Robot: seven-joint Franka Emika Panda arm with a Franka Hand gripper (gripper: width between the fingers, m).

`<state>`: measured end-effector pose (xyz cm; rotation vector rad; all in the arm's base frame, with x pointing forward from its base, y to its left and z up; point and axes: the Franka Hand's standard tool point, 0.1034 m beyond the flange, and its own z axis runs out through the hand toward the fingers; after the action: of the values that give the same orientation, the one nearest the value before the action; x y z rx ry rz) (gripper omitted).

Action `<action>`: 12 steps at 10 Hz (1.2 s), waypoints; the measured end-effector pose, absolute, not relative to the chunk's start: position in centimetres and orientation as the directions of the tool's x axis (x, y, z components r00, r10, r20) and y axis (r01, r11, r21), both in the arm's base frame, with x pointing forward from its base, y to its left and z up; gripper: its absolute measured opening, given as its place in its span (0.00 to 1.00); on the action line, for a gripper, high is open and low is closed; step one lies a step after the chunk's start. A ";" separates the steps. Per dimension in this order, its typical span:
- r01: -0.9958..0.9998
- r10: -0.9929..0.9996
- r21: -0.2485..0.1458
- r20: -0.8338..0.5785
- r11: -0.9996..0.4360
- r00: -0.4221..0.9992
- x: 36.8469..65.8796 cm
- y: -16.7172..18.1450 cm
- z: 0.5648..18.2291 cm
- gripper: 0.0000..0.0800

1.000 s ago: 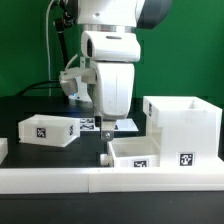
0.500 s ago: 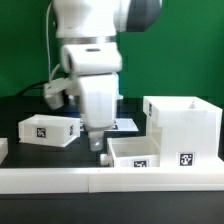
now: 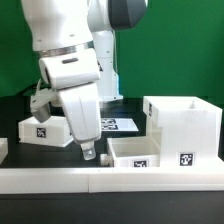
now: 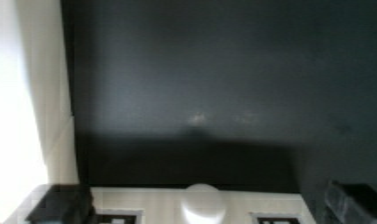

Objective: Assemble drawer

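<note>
A tall white drawer case [image 3: 181, 124] stands at the exterior view's right. A low white drawer box [image 3: 134, 152] with a tag sticks out from its left side. A second white drawer box [image 3: 34, 130] lies at the left, partly hidden by my arm. My gripper [image 3: 90, 152] hangs tilted just above the table, left of the low box and apart from it. In the wrist view my gripper [image 4: 203, 212] is open and its dark fingers [image 4: 55, 205] stand wide apart. A white panel with a round knob [image 4: 203, 201] and two tags shows between them.
The marker board [image 3: 124, 124] lies on the black table behind the low box. A long white rail [image 3: 100, 181] runs along the front edge and shows as a white strip in the wrist view [image 4: 16, 100].
My arm has swung toward the exterior view's left and tilted. The gripper has slid left, away from the low drawer box. The parts have not moved.
</note>
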<state>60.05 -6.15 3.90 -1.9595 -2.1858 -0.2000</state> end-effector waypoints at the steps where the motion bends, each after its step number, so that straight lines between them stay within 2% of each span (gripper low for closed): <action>1: 0.994 0.965 -0.035 0.243 0.107 -0.096 60.1 -5.5 3.6 0.81; 3: 0.995 0.965 -0.044 0.248 0.094 -0.081 60.1 -4.5 3.3 0.81; 5: 0.996 0.968 -0.030 0.243 0.080 -0.070 60.1 -4.6 3.1 0.81; 7: 0.997 0.970 0.000 0.233 0.075 -0.072 60.4 -4.8 3.0 0.81; 8: 0.997 0.973 0.039 0.218 0.068 -0.074 60.1 -5.0 2.7 0.81; 9: 0.997 0.975 0.051 0.212 0.064 -0.073 59.5 -4.8 2.4 0.81; 11: 0.997 0.973 0.044 0.219 0.059 -0.067 59.3 -3.7 2.2 0.81; 12: 0.995 0.976 0.090 0.208 0.049 -0.067 59.7 -3.3 2.1 0.81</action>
<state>59.69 -3.35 2.13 -2.0815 -2.2079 -0.3195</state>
